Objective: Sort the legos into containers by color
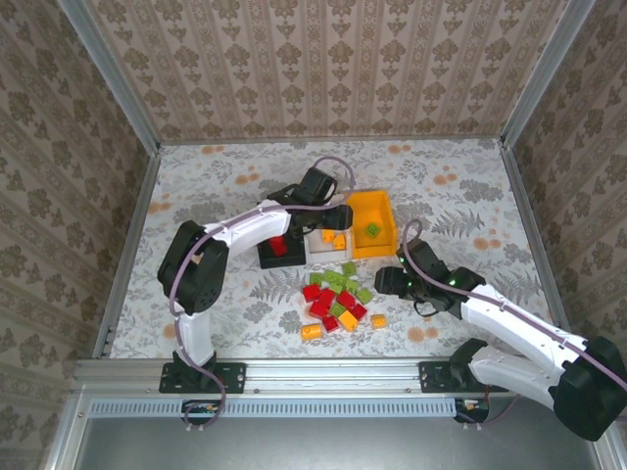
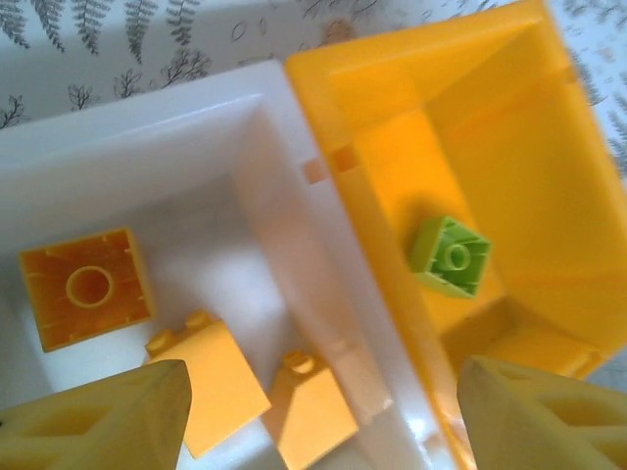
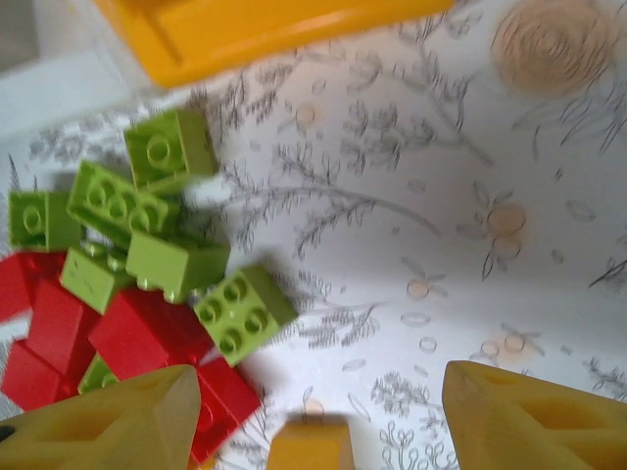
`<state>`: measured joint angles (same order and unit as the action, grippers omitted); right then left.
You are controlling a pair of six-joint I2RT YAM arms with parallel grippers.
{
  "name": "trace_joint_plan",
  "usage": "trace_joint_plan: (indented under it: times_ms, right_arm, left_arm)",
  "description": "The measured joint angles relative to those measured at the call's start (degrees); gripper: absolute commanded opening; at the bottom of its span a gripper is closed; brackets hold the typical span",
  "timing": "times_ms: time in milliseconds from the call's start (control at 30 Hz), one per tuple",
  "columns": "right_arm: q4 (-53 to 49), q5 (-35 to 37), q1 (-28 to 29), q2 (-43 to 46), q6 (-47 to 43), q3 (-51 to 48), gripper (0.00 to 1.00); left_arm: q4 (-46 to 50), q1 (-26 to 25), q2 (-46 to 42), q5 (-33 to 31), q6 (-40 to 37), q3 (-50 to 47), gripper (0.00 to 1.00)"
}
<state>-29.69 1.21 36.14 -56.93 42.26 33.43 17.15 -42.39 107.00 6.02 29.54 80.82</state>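
In the left wrist view my left gripper (image 2: 323, 419) hangs open over the white bin (image 2: 265, 127), which holds three orange legos (image 2: 86, 286). Nothing sits between its fingers (image 2: 108, 416). The orange bin (image 2: 509, 147) beside it holds one light green lego (image 2: 451, 257). From above, the black bin (image 1: 266, 259) holds a red lego (image 1: 279, 245). My right gripper (image 3: 313, 411) is open well above the table at the right edge of the loose pile (image 1: 338, 299). A green lego (image 3: 245, 313) and red ones (image 3: 147, 333) lie by its left finger, an orange one (image 3: 309, 448) between the fingers.
The three bins stand in a row behind the pile, black left, white (image 1: 330, 242) middle, orange (image 1: 372, 225) right. Bare patterned tabletop (image 3: 470, 245) stretches to the right of the pile. Wallpapered walls close in the table on three sides.
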Motion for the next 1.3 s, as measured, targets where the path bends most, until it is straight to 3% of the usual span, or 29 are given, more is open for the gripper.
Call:
trace_joint_plan:
  times_ms: [167,233,400,600,933,1167,1300]
  right_arm:
    - [-2.23,-1.73,4.72,-0.02,0.11,-2.16,0.66]
    - [-3.19,-1.99,6.93,-0.13,0.22,-2.99,0.66]
    - [-4.07,-2.12,11.10,-1.55,0.87,-3.78,0.65]
    - [-3.06,-1.75,14.14,-6.08,1.27,-3.69,0.63]
    - [-0.72,-0.07,15.26,-12.85,1.36,-2.49,0.52]
    - [1.03,1.79,15.28,-14.29,0.66,-0.79,0.29]
    - [0.37,2.84,15.28,-14.27,-0.74,2.60,0.26]
  left_arm:
    - [-2.10,-1.60,-11.78,0.04,0.42,-4.24,0.92]
    - [-3.39,-3.26,-17.92,-0.55,0.22,-7.04,1.00]
    - [-4.90,-7.23,-28.72,-3.04,0.46,-15.80,1.00]
    - [-3.65,-7.41,-39.28,-8.39,3.13,-31.58,1.00]
    - [-0.81,-7.41,-54.55,-13.86,8.11,-44.85,1.00]
    - [2.14,-7.39,-58.42,-14.47,9.38,-48.74,1.00]
    - [4.55,-7.39,-60.85,-14.47,9.49,-49.70,1.00]
